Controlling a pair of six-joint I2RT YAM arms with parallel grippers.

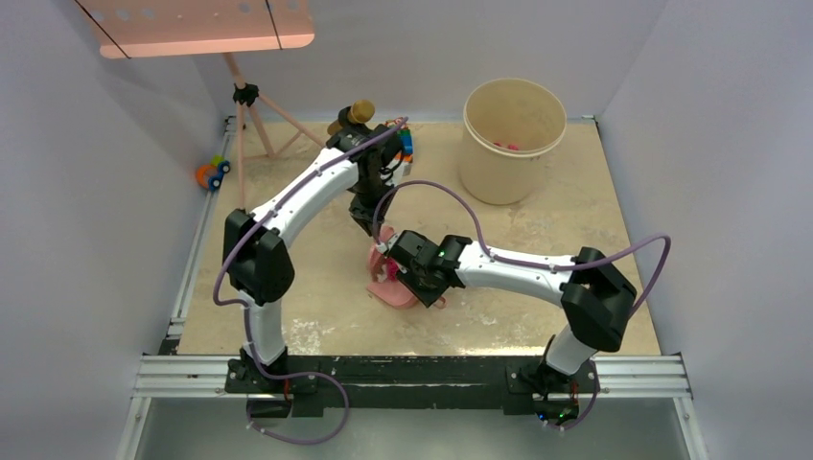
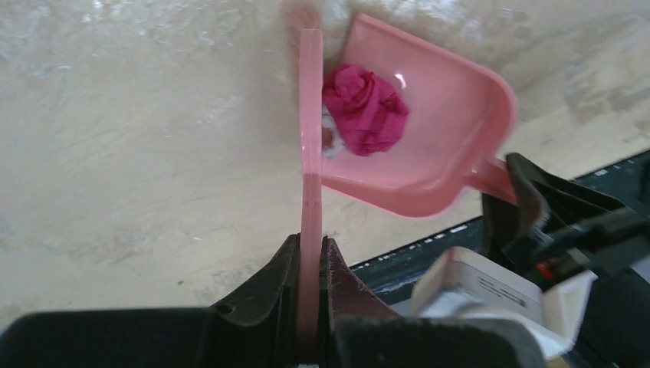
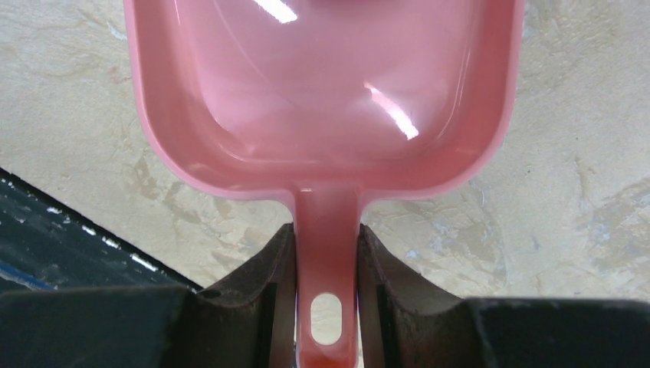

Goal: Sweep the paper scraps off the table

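Your left gripper (image 2: pixel 310 257) is pinched nearly closed on the thin handle of the pink brush (image 2: pixel 310 115). One magenta paper scrap (image 2: pixel 366 109) sits inside the dustpan (image 2: pixel 452 130), at its mouth, just beside the brush and ahead of the left fingertips. Your right gripper (image 3: pixel 326 245) clamps the dustpan's handle from behind the pan; that wrist view doesn't show the scrap. The table (image 2: pixel 138 138) lies under the dustpan. Beyond the dustpan, far right, is a bucket (image 1: pixel 513 182) with pink bits (image 1: pixel 505 145) inside, too small to tell.

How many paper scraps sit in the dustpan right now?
1: a magenta wad in the pink dustpan, next to the brush. A whitish bit beside it could be another.
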